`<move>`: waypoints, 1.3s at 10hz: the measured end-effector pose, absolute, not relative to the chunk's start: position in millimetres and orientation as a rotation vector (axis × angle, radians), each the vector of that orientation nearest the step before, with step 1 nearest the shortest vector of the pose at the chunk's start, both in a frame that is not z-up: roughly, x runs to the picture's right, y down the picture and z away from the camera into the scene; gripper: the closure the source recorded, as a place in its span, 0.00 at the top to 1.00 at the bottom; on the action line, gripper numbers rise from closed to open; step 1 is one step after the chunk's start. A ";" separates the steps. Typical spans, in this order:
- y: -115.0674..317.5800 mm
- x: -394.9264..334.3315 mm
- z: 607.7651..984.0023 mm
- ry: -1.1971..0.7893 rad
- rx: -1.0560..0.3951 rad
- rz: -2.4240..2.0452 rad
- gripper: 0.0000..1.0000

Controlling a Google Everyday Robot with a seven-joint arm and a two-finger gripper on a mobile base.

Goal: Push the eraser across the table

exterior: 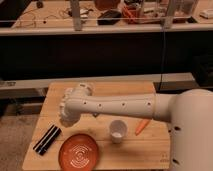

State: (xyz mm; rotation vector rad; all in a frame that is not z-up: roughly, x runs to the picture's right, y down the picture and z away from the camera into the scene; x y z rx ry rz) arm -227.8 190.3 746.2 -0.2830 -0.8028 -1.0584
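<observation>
- Camera view: looks down on a light wooden counter (107,92), with a white robot arm (115,105) reaching across it from the right side toward the left.
- Places the gripper (67,114) at the arm's left end, over the left half of the counter, above and a little right of the eraser; cannot tell whether wide or narrow, nor whether touching anything.
- Finds the eraser (47,139), a long black block, lying flat near the counter's front left corner, slanted from lower left to upper right, with its upper end near the gripper.
- Shows a round orange plate (79,153) just right of the eraser at the front edge, close beside it but not clearly touching.
- Sets a small white cup (117,131) upright to the right of the plate, just in front of the arm.
- Adds a small orange carrot-shaped item (142,126) right of the cup, near the arm's thick base.
- Takes in, behind the counter, a long bench (100,27) crowded with clutter that cannot be told apart.
</observation>
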 end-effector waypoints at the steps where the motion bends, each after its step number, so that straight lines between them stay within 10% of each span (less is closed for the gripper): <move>1: 195.1 -235.0 744.3 -0.815 -0.286 -1.072 0.01; 13: 257.7 -318.8 729.9 -0.849 -0.348 -1.282 0.01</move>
